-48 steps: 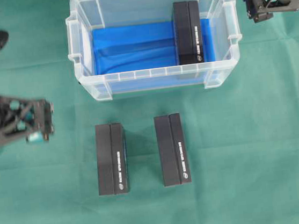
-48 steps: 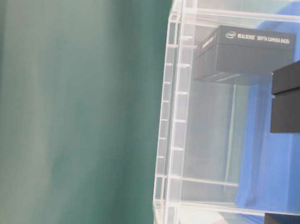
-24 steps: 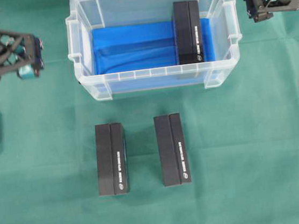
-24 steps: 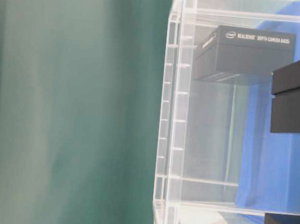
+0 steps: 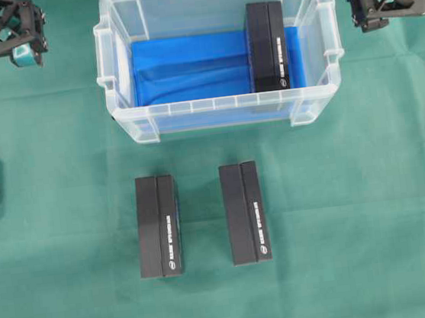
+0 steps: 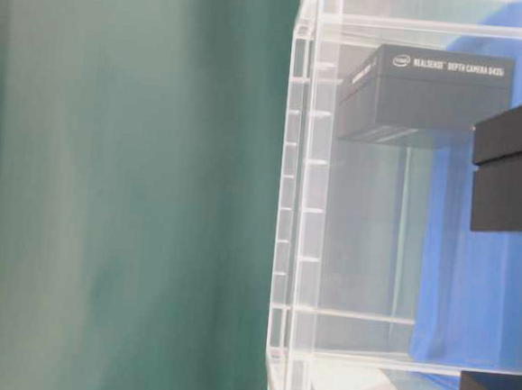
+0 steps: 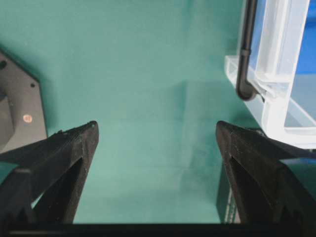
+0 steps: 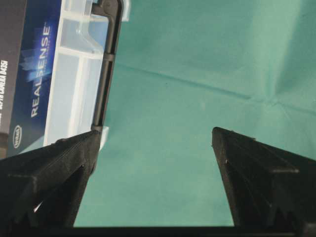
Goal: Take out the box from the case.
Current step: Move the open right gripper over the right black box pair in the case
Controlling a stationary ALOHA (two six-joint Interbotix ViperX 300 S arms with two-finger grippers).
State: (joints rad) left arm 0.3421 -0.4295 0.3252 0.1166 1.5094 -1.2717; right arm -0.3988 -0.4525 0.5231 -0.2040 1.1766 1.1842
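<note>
Overhead view: both grippers, left gripper (image 5: 26, 42) and right gripper (image 5: 356, 4), are standing wide open, holding nothing; reaching for the RealSense box (image 5: 268, 45) is risking a knock against the case (image 5: 226, 111) right wall.

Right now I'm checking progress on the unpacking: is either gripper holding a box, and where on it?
Nothing is held. The left gripper and right gripper both stand open over bare cloth, and one box sits untouched in the case.
</note>
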